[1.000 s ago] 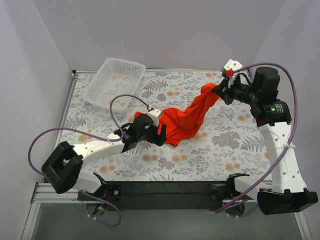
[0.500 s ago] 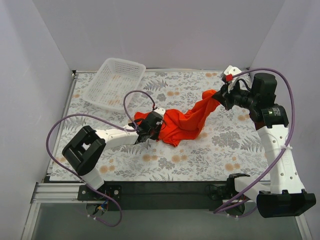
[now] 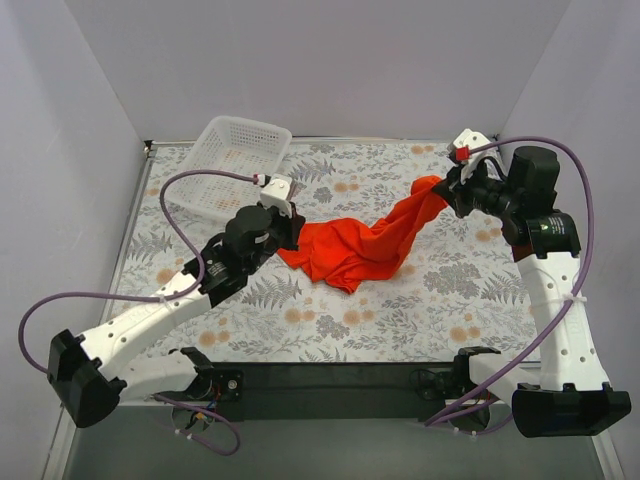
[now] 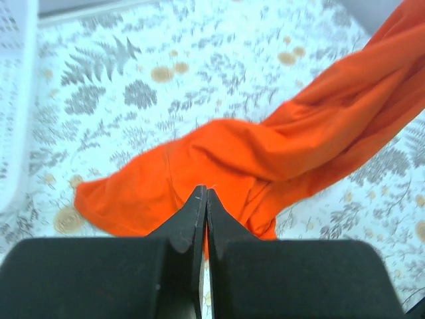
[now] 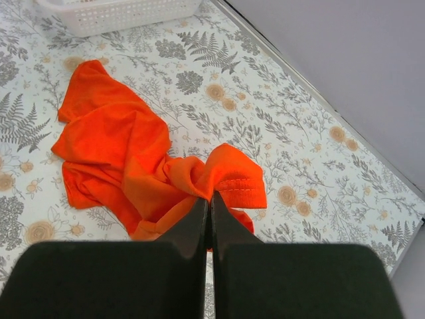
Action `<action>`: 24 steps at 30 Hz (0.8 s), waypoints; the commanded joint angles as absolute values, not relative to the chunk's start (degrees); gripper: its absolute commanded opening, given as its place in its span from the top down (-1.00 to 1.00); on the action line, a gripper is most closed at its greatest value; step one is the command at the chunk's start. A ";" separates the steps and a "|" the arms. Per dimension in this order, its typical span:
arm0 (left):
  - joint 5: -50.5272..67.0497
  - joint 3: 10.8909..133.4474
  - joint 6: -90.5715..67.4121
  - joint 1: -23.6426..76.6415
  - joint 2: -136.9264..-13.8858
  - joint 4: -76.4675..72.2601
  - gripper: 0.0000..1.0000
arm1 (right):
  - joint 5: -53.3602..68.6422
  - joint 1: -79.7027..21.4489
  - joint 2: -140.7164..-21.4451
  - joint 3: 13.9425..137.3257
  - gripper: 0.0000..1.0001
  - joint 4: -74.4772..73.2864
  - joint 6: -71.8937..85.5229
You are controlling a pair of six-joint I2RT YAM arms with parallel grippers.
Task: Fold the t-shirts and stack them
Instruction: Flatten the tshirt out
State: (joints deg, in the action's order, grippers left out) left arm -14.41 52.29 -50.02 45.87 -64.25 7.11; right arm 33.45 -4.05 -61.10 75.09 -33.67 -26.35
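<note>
Now soft, rumpled orange-red t-shirt [image 3: 350, 248] betw. L pincer [image 4: 202, 194] & R pincer [image 5: 209, 197], only R tight on fabric.

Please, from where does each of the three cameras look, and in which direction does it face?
Top external: fixed above and behind the arms, facing down at the table; both arms show, the t-shirt between them.
Left wrist: on the left arm, looking past its shut left end effector at the t-shirt.
Right wrist: on the right arm, looking down past its shut right end effector at the t-shirt and basket.
Shared: all views show the t-shirt.
</note>
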 commanded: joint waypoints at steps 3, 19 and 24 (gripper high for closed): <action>-16.61 60.28 -46.59 45.44 -55.40 10.54 1.00 | 30.24 -3.34 -59.86 79.26 0.97 -30.23 -27.59; -8.09 49.48 -68.81 43.60 -70.83 14.33 -0.24 | 35.77 -3.34 -58.98 71.20 0.97 -30.23 -24.96; -4.41 49.31 -72.15 41.05 -79.44 10.20 -0.24 | 36.73 -3.25 -59.24 68.12 0.97 -29.88 -24.70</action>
State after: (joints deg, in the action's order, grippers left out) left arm -7.57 48.36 -67.66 42.74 -79.13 14.90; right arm 34.70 -3.49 -59.68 69.01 -31.88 -25.58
